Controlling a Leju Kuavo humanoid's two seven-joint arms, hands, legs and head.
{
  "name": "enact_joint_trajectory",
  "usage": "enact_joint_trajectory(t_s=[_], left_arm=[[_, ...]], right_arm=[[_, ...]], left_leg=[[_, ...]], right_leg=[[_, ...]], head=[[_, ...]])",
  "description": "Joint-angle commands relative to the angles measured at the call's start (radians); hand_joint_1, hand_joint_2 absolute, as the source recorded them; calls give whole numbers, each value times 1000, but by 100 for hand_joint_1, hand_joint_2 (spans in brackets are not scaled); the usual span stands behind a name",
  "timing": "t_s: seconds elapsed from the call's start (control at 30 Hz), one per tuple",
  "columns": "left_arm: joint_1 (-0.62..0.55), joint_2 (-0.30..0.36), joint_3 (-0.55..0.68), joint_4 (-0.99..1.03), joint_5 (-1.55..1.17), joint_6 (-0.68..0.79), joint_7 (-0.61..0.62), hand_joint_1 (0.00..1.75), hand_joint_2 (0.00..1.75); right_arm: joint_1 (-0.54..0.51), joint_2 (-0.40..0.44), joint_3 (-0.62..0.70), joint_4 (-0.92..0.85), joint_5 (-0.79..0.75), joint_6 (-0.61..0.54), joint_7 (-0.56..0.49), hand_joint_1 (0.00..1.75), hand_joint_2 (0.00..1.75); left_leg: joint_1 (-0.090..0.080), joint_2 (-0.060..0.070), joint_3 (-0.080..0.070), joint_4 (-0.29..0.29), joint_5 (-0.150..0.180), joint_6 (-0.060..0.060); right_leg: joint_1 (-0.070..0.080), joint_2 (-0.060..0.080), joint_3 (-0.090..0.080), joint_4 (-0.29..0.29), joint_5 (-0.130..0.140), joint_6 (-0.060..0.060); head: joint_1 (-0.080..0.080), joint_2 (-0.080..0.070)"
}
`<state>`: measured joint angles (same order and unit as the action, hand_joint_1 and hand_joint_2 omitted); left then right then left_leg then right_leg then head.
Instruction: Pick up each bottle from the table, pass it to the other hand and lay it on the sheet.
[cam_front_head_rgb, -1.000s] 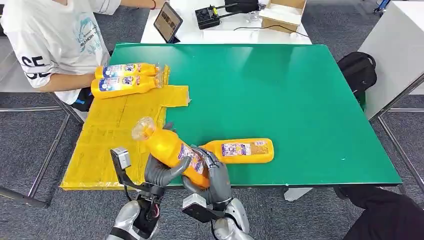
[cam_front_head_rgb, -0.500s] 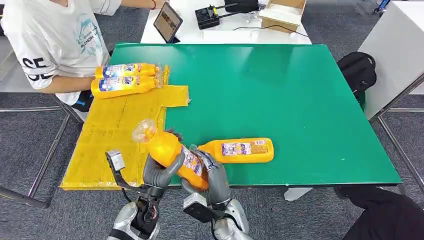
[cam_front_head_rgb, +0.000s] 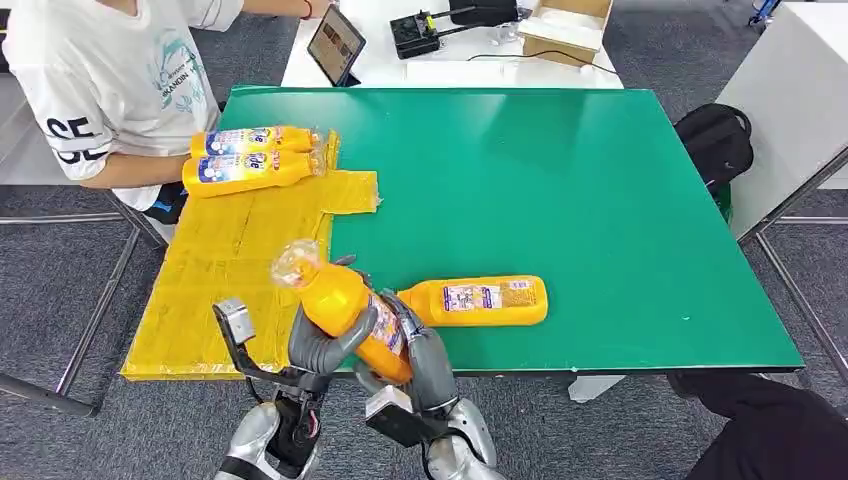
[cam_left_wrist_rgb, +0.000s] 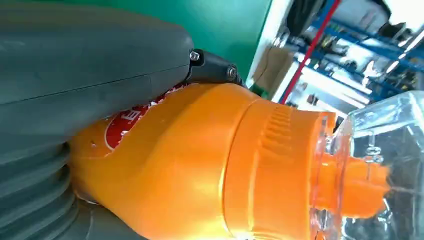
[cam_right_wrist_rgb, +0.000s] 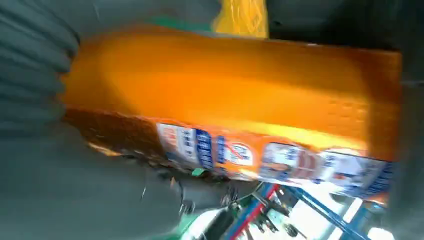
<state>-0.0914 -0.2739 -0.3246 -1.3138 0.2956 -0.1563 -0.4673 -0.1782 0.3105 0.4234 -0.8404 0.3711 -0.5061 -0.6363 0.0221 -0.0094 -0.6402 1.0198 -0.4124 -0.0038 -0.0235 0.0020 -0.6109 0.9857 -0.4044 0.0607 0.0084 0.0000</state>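
An orange bottle with a clear cap hangs tilted over the table's front edge, cap toward the yellow sheet. My left hand grips it around the shoulder, and my right hand holds its lower end. Up close, the bottle lies under the thumb of my left hand. The right wrist view is blurred and shows the labelled bottle in my right hand. A second orange bottle lies on the green table. Two more bottles lie on the sheet's far end.
A person in a white shirt sits at the table's far left, an arm close to the two bottles on the sheet. A white table behind holds a tablet and a cardboard box. A black bag lies on the floor at the right.
The held bottle's cap end and my left hand have shifted slightly to the right. My left hand's thumb has wrapped further over the bottle's shoulder.
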Motion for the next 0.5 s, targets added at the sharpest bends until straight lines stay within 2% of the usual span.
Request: enact_joint_trajectory(t_s=[0.03,0.13,0.17,0.2,0.3,0.5], left_arm=[[-65,25,17,-29,-89,97,-26,175,175],[-69,25,18,-27,-112,126,-39,175,175],[-81,27,27,-30,-157,178,-69,175,175],[-92,27,60,-42,-175,237,-78,175,175],[-129,68,141,-109,-259,361,-114,175,175],[-141,63,164,-111,-265,349,-99,175,175]], right_arm=[[33,-4,38,-171,-83,122,67,0,0],[38,-9,39,-185,-92,121,55,0,0],[38,-13,44,-208,-103,129,49,0,0],[37,-13,43,-241,-164,198,77,0,0],[29,-3,53,-286,-215,239,126,0,0],[32,-15,69,-294,-228,239,140,0,0]], left_leg=[[0,0,2,1,-2,1],[0,0,2,0,-1,1],[0,1,5,-1,-2,1],[0,1,3,0,-1,1],[0,2,2,0,-1,1],[0,0,3,-1,-1,0]], right_leg=[[1,-1,2,1,-2,-3],[0,0,2,0,-1,-2],[0,0,4,0,-2,-3],[1,0,3,0,-1,-2],[1,1,1,1,-1,-3],[1,0,3,0,-1,-3]], head=[[0,0],[0,0],[0,0],[0,0],[0,0],[0,0]])
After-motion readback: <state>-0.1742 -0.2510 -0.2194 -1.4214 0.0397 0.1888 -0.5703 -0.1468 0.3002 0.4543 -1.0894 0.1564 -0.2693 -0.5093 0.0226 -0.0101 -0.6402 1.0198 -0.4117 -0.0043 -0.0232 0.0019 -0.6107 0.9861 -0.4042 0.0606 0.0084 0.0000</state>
